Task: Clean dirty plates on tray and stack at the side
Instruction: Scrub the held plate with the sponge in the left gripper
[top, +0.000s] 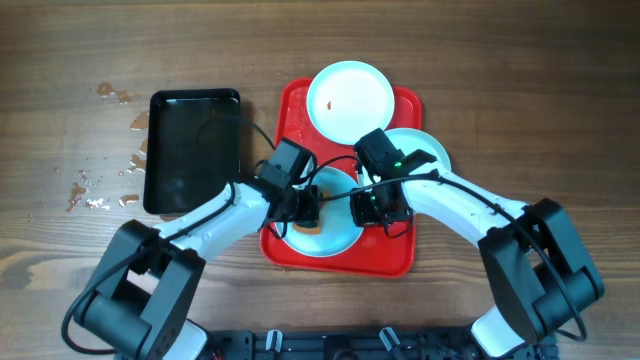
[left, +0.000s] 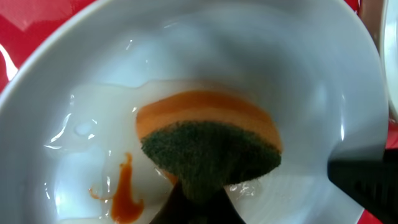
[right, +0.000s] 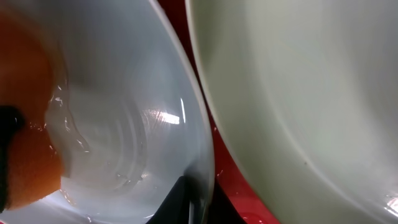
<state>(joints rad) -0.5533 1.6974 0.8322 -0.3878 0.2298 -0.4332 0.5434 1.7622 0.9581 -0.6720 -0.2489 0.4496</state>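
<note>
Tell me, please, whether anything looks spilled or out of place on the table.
Yes: wet splashes lie scattered on the table left of the black tray, and the right-hand plate overhangs the red tray's right edge.

Small tray on table, left of large tray. Three plates on large tray:
- far plate overhanging far edge
- right plate overhanging right edge
- near plate in middle

Sponge in near plate, pinched by left gripper. Right gripper at near plate's right rim.
</note>
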